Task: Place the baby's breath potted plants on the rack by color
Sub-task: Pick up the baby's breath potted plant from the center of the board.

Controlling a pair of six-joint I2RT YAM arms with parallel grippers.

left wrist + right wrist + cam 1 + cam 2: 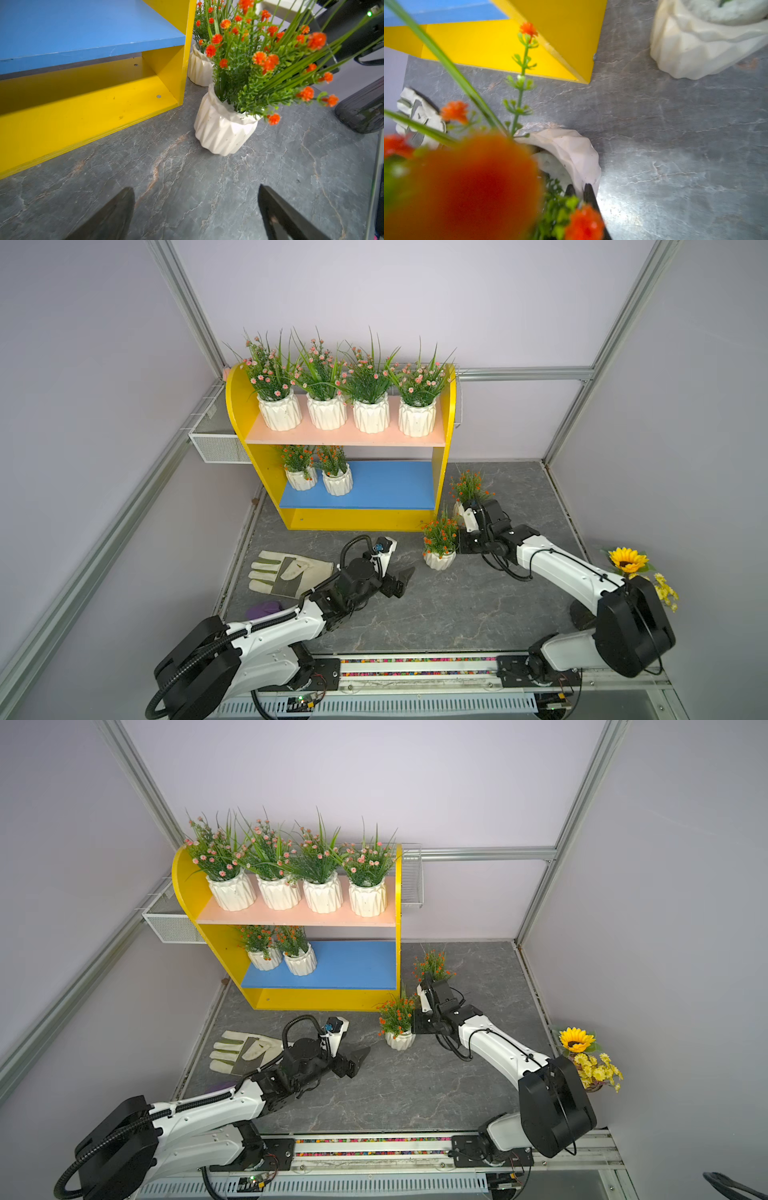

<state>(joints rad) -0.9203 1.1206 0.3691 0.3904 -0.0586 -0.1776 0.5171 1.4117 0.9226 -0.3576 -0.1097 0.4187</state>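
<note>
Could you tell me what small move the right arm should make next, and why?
Probably lift straight up: the right pincer is shut on the rim of an orange-flowered pot that stands on the table, and the blue lower board has room beside two matching pots.

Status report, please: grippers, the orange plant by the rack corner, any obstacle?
Left gripper open, empty. Right gripper shut on pot rim of near orange plant; pot on table. Second orange plant close behind it. Glove aside.
</note>
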